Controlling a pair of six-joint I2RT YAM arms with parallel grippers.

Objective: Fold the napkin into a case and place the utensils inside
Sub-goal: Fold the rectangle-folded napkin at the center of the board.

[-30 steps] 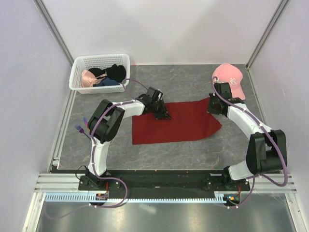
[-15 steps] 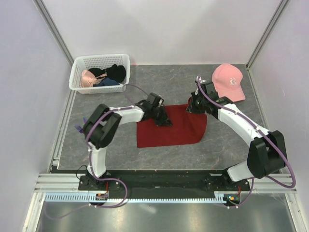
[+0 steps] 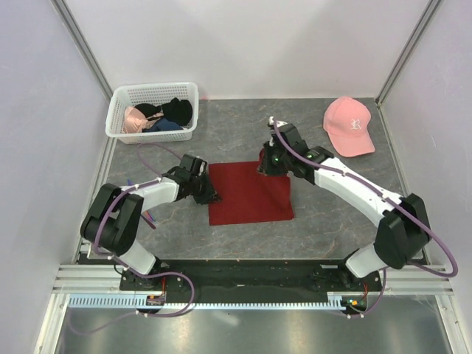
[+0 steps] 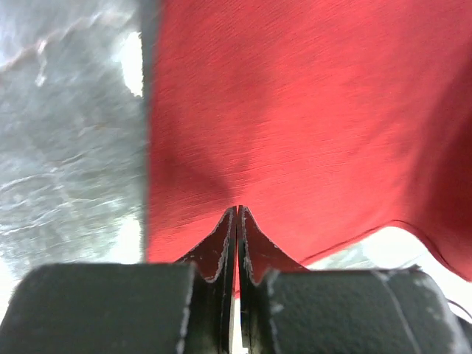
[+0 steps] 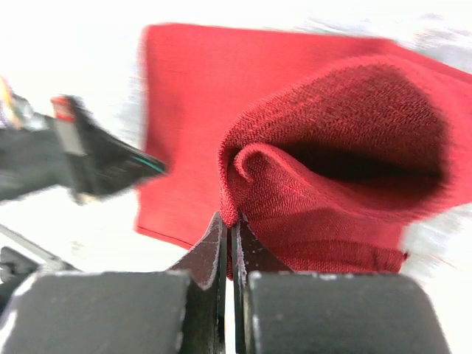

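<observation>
**Napkin gripped at one edge by the right arm**

Top view: dark red napkin [image 3: 249, 198] flat on the grey marbled table [image 3: 332, 221], between the two arms, roughly square in outline, near and left edges straight. Left gripper [image 3: 211, 198] low at the left edge of the cloth. Right gripper [image 3: 266, 167] at the far edge, toward the right corner, with its arm reaching in from the right side of the table.

Left wrist view: left gripper [image 4: 237, 210] with jaws pressed together, only a thin sliver of red visible between the fingers. Napkin [image 4: 295, 110] not pinched, spread flat beneath the fingers. Bare table [image 4: 66, 147] to the left of the cloth.

Right wrist view: right gripper [image 5: 227, 221] likewise closed, tips clamped on a bunched part of the napkin [image 5: 317, 177]. Gripped portion curled over into a raised, hollow fold above the layer beneath, the rest of the cloth flat beyond it. Left arm [image 5: 81, 158] blurred at the left of this view, beside the far side of the cloth.

Elsewhere in the top view: white basket [image 3: 118, 122] at the far-left corner of the table, holding pink and black garments [image 3: 158, 116]. Pink cap [image 3: 349, 125] at the far right, well apart from the napkin.
</observation>
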